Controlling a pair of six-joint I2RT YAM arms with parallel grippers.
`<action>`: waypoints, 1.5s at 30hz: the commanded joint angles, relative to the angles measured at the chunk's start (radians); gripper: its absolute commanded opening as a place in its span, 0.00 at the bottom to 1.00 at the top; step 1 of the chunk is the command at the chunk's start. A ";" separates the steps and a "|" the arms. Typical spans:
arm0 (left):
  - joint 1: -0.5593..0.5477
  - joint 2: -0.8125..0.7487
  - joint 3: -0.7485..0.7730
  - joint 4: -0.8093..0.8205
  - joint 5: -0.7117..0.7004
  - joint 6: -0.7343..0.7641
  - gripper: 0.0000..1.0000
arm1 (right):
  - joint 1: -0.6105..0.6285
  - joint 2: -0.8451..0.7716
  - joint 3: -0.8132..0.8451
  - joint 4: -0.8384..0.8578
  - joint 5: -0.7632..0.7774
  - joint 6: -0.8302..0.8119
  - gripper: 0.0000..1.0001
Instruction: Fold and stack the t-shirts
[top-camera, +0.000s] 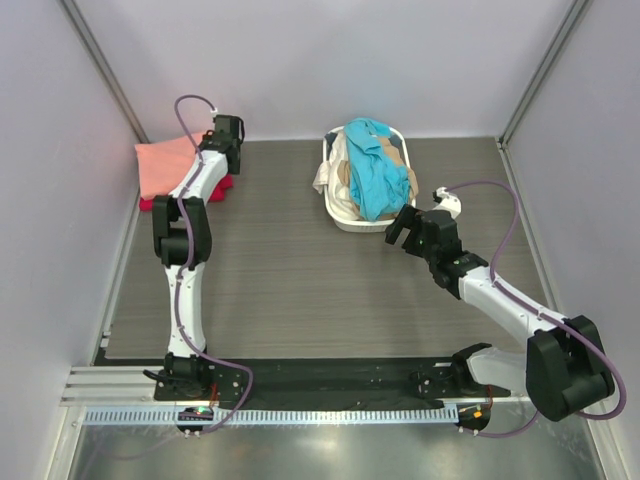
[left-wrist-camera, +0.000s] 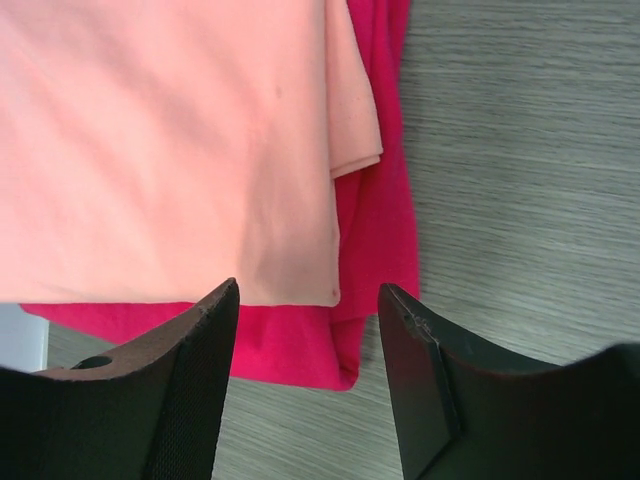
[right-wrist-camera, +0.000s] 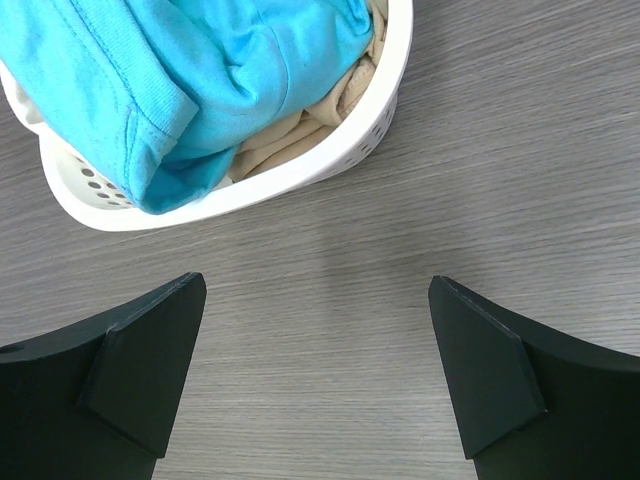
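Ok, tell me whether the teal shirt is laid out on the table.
No, the teal shirt is bunched up inside the white laundry basket, lying on top of the beige shirt.

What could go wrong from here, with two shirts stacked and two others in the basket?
1. The left gripper hangs over the corner of the pink shirt lying on the red shirt; a nudge there could rumple the stack.
2. The teal shirt drapes over the beige shirt in the basket, so the open right gripper might drag both out together, or tip the basket.
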 joint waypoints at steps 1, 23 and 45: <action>0.003 -0.060 0.011 0.045 -0.055 0.031 0.58 | -0.002 0.007 0.039 0.036 0.000 -0.012 1.00; 0.001 -0.021 0.003 0.061 -0.055 0.053 0.03 | -0.018 0.016 0.039 0.039 -0.023 -0.008 1.00; -0.023 -0.234 -0.164 0.081 -0.015 0.015 0.00 | -0.030 -0.010 0.008 0.062 -0.026 0.003 1.00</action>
